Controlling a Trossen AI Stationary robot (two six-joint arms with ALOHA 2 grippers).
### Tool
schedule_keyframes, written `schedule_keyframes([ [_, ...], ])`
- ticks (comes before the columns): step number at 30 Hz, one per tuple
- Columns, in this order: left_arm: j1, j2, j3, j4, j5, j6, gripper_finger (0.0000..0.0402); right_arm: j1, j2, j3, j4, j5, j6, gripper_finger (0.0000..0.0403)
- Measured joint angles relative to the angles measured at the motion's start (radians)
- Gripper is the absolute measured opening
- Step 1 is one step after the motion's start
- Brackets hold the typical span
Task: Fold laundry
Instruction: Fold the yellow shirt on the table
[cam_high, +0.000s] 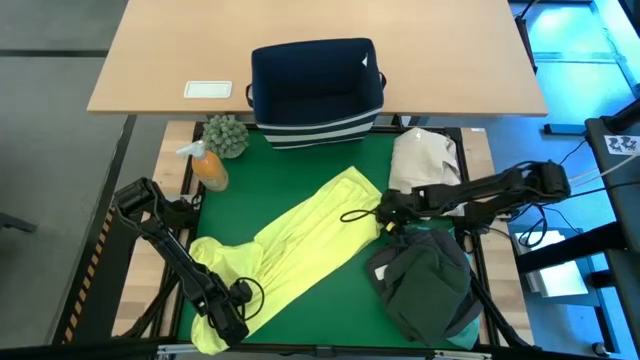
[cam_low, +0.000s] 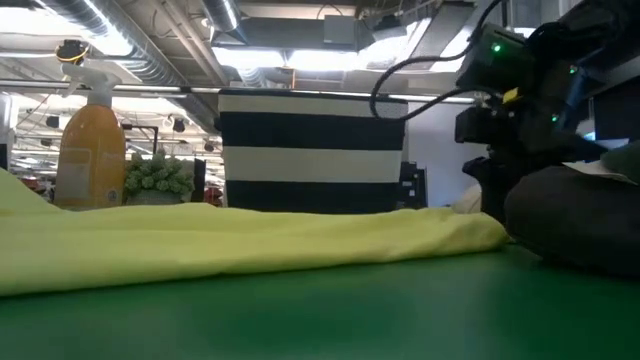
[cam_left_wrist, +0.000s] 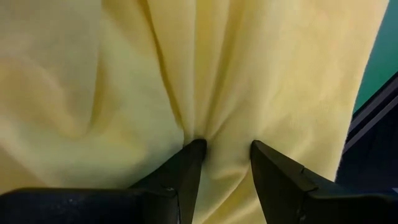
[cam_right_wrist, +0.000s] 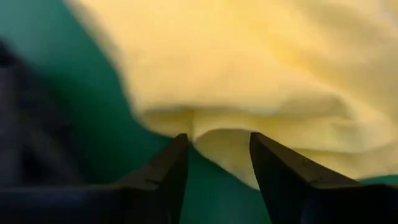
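Yellow-green shirt lies diagonally across the green counter. Left gripper pinches its near-left end, cloth bunched between the fingers. Right gripper is still part open at the shirt's far-right edge. Dark garments are heaped at near right.

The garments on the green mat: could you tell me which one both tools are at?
The yellow-green shirt, spread diagonally across the mat; the left tool pinches one end and the right tool is still part open at the opposite end. The dark pile lies untouched.
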Motion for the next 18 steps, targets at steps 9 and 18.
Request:
schedule_keyframes([
  [9, 0.000, 0.000, 0.000, 0.000, 0.000, 0.000, 0.0136, -0.002, 0.057, 0.009, 0.040, 0.156, -0.092, 0.0163],
  [18, 0.000, 0.000, 0.000, 0.000, 0.000, 0.000, 0.0136, -0.002, 0.057, 0.115, -0.120, 0.155, -0.171, 0.0027],
])
